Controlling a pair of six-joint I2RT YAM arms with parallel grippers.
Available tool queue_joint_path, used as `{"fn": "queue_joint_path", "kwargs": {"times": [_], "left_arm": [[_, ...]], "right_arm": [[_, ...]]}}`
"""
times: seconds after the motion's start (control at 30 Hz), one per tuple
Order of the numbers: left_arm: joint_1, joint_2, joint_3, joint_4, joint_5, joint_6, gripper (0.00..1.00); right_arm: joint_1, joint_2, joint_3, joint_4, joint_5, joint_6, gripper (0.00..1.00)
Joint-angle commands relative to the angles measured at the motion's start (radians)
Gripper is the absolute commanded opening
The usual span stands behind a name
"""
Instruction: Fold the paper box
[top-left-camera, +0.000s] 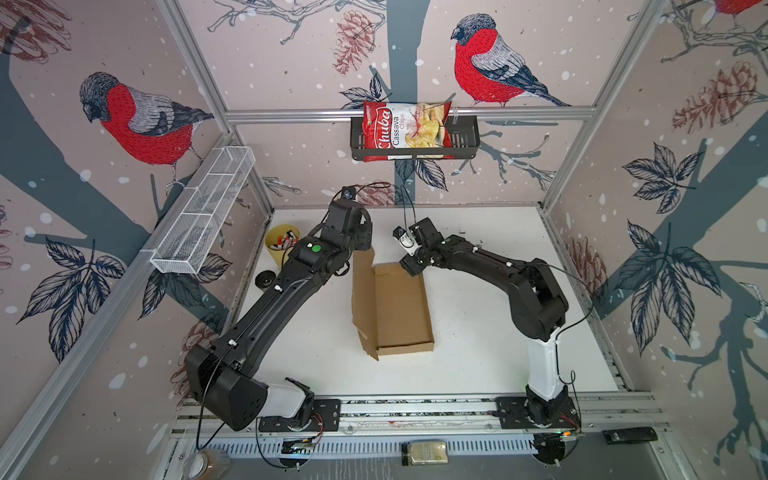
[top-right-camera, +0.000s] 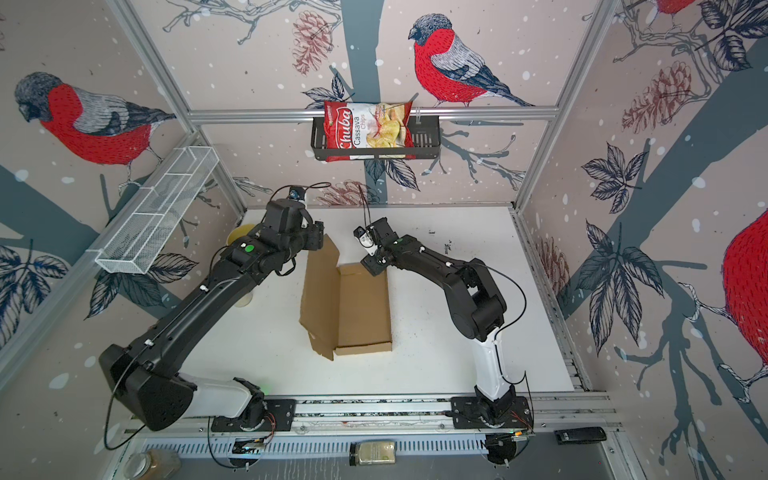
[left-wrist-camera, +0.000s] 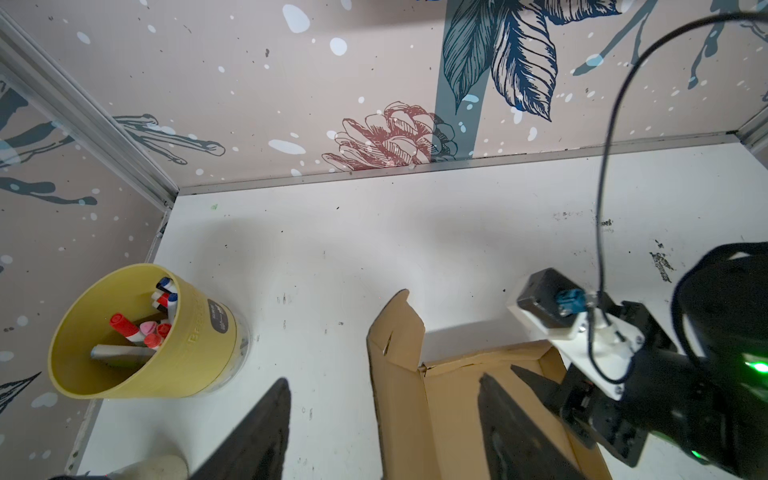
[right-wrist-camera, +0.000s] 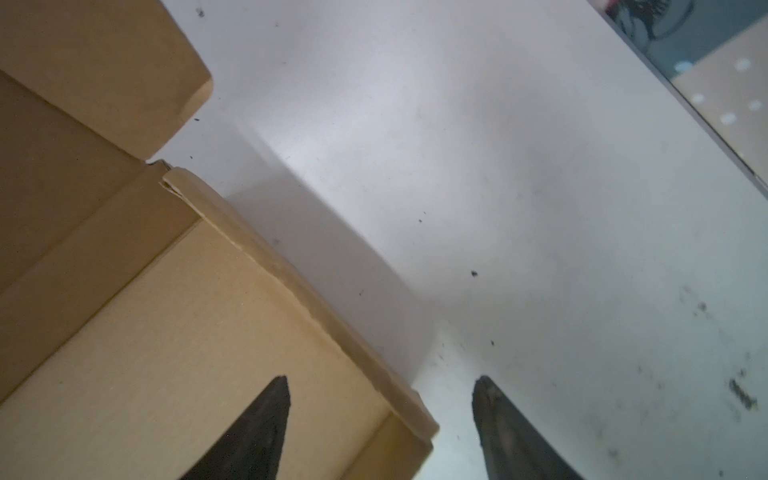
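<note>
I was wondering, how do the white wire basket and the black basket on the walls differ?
The white wire basket is long, partitioned and looks empty; the black basket is shorter and holds a chips bag. The white one hangs at the left side, the black one at the back. Both hang above the table.

The brown paper box (top-right-camera: 363, 309) lies open on the white table (top-right-camera: 457, 365). Its lid stands up along the left side. The left gripper (top-right-camera: 319, 245) is by the lid's far corner. The right gripper (top-right-camera: 374, 266) is over the box's far right corner.
</note>
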Motion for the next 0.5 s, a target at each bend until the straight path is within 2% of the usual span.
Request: {"fn": "queue_joint_path", "kwargs": {"times": [0.0, 0.2, 0.33, 0.47], "left_arm": [[0.004, 0.008, -0.001, 0.038, 0.011, -0.007, 0.7], [0.006, 0.023, 0.001, 0.043, 0.009, -0.002, 0.7], [0.009, 0.029, 0.0, 0.043, 0.015, 0.003, 0.7], [0.008, 0.038, -0.003, 0.043, 0.02, 0.004, 0.7]], "right_arm": [[0.011, 0.039, 0.048, -0.005, -0.056, -0.128, 0.71], [0.037, 0.161, 0.151, -0.073, -0.085, -0.218, 0.69], [0.04, 0.224, 0.209, -0.107, -0.037, -0.216, 0.66], [0.042, 0.223, 0.213, -0.082, -0.001, -0.186, 0.6]]}}
